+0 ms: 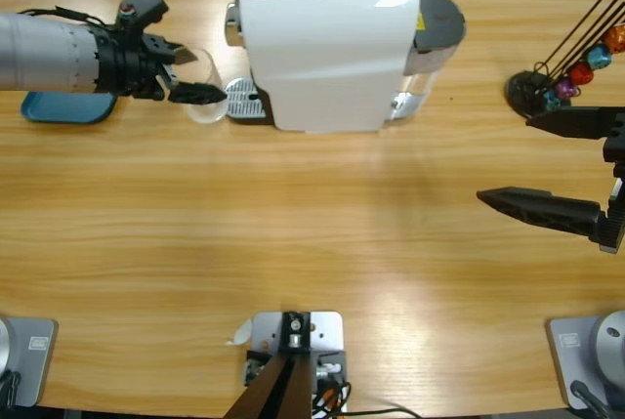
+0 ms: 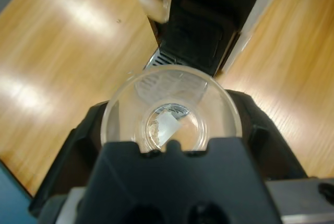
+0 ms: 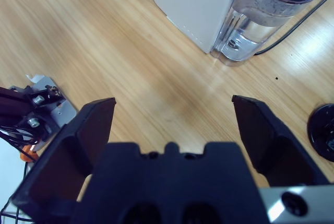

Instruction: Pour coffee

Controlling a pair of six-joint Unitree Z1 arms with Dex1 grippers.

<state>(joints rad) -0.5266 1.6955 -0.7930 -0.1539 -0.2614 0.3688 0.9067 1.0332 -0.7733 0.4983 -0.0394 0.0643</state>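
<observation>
The left gripper [image 1: 186, 72] comes in from 9 o'clock in the high view and is closed around a small clear glass tumbler [image 1: 203, 87], 1 black jaw on each side of its wall. The tumbler is held upright just off the 9 o'clock edge of the perforated drip tray [image 1: 244, 99] of the white coffee machine [image 1: 327, 43]; whether it touches the tray cannot be told. Its long axis runs vertical, mouth facing straight up toward the overhead camera.

In the left wrist view the tumbler [image 2: 171, 114] is seen down through its open mouth, so the rim forms a near-full circle, with the machine's dark front recess and tray at 12 o'clock beyond it. At the bottom of the glass lies a thin pale film with a few brownish specks, which may be the coffee [image 2: 156, 130]; its colour and depth are hard to judge.

The right gripper [image 1: 527, 160] sits at 3 o'clock in the high view, well apart from the machine, with its 2 jaws spread wide and nothing between them. In the right wrist view it [image 3: 175, 119] hangs over bare wooden table [image 3: 104, 36], with the machine's clear water tank [image 3: 261, 20] toward 1 o'clock.

A black capsule rack [image 1: 571, 62] holding small coloured capsules stands at 2 o'clock. A blue tray [image 1: 63, 106] lies at 9 o'clock, partly under the left arm.
</observation>
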